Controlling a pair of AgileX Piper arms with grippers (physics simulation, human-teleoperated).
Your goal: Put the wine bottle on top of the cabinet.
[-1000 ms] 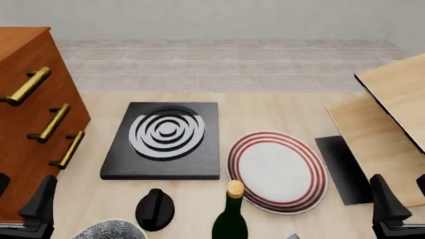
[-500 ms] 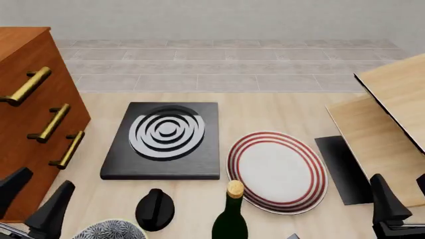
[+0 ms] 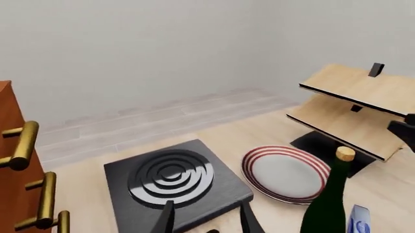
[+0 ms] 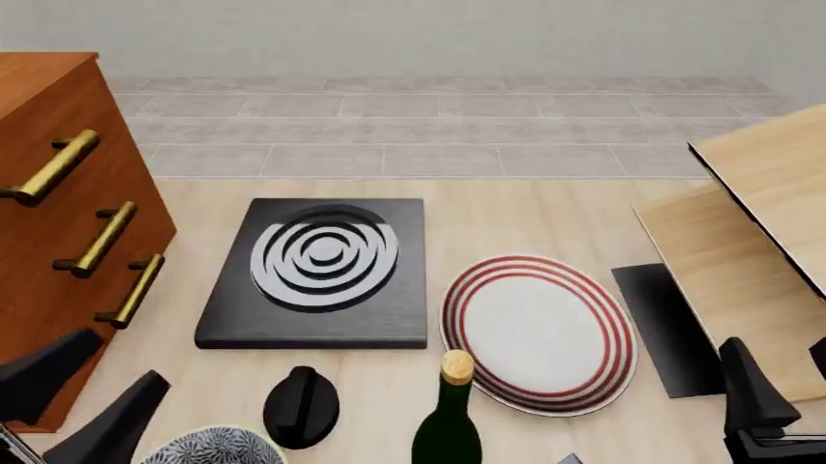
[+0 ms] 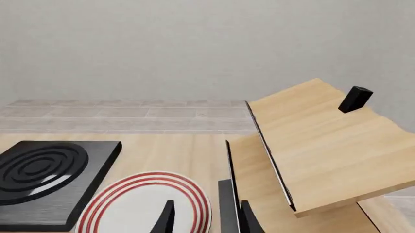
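Observation:
The wine bottle (image 4: 448, 430), dark green with a tan cork, stands upright at the table's near edge, in front of the striped plate; only its neck and shoulders show. It also shows in the left wrist view as the wine bottle (image 3: 327, 204). The reddish-brown cabinet (image 4: 52, 242) with brass bar handles stands at the left, seen too as the cabinet (image 3: 8, 145). My left gripper (image 4: 130, 356) is open and empty low beside the cabinet, well left of the bottle. My right gripper (image 4: 775, 345) is open and empty at the near right, by the shelf.
A black stove plate (image 4: 316, 273) with white rings lies mid-table. A red-rimmed white plate (image 4: 540, 331) lies right of it. A black knob-like object (image 4: 301, 406) and a patterned bowl (image 4: 213, 448) sit near the front. A pale wooden shelf (image 4: 749, 242) on a black base fills the right.
My left gripper has tilted and swung rightward, away from the cabinet's foot toward the bowl. The right gripper and the bottle have not moved.

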